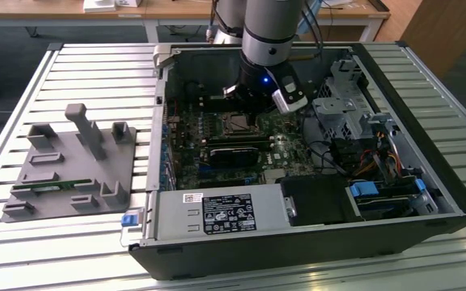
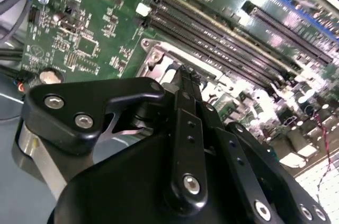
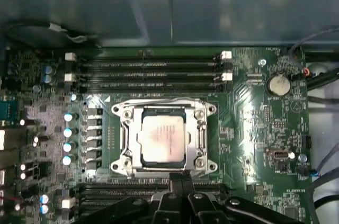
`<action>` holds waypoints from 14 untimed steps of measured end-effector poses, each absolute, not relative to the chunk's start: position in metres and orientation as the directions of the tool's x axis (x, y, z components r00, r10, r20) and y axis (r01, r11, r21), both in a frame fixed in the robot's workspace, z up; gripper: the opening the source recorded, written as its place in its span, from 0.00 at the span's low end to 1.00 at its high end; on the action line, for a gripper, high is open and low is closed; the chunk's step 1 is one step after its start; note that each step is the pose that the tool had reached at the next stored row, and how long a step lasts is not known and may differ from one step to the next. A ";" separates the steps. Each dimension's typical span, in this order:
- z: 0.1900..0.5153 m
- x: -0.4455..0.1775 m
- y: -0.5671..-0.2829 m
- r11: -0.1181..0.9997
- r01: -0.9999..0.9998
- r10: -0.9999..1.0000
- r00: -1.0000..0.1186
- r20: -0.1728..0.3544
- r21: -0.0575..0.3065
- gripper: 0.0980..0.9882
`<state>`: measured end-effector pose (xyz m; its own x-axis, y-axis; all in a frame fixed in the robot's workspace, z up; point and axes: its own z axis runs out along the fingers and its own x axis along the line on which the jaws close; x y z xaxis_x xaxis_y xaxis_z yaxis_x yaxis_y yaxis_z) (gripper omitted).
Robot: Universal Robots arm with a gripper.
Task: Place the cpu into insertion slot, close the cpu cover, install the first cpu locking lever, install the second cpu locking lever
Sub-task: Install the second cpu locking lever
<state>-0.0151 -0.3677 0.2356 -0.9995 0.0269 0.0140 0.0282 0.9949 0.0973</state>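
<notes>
The cpu (image 3: 163, 139), a small square chip with a pale metal top, is seen lying flat in the insertion slot (image 3: 139, 115) near the middle of the green motherboard (image 3: 249, 107) in the first wrist view. The cpu cover (image 3: 127, 142), a shiny metal frame with a square window, is seen lowered around the chip, with the chip's top showing through the window; whether the cover is latched cannot be told. A thin metal lever (image 3: 159, 100) appears to run along the cover's edge at 12 o'clock from the chip.

The gripper (image 3: 180, 177) is seen at 6 o'clock from the socket in the first wrist view, its black fingers (image 3: 175, 184) drawn together to a very narrow gap with nothing held between them. In the second wrist view the same fingertips (image 2: 186, 78) are seen pressed close, poised just above the socket's edge.

Long black memory slots (image 3: 153, 73) lie at 12 o'clock from the socket, and a round coin battery (image 3: 277, 84) sits at 2 o'clock.

In the exterior view the arm (image 1: 267, 36) is seen reaching down into the open computer case (image 1: 427, 182), which rests on a slatted metal table (image 1: 95, 66). A grey fixture plate (image 1: 63, 173) lies on the table at 9 o'clock from the case.
</notes>
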 end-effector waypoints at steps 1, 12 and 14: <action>0.235 -0.016 -0.369 0.995 0.028 0.027 -1.000 0.014 0.097 0.01; 0.233 -0.043 -0.380 0.995 0.028 0.027 -1.000 0.015 0.098 0.01; 0.230 -0.043 -0.380 0.995 0.028 0.026 -0.999 0.018 0.097 0.01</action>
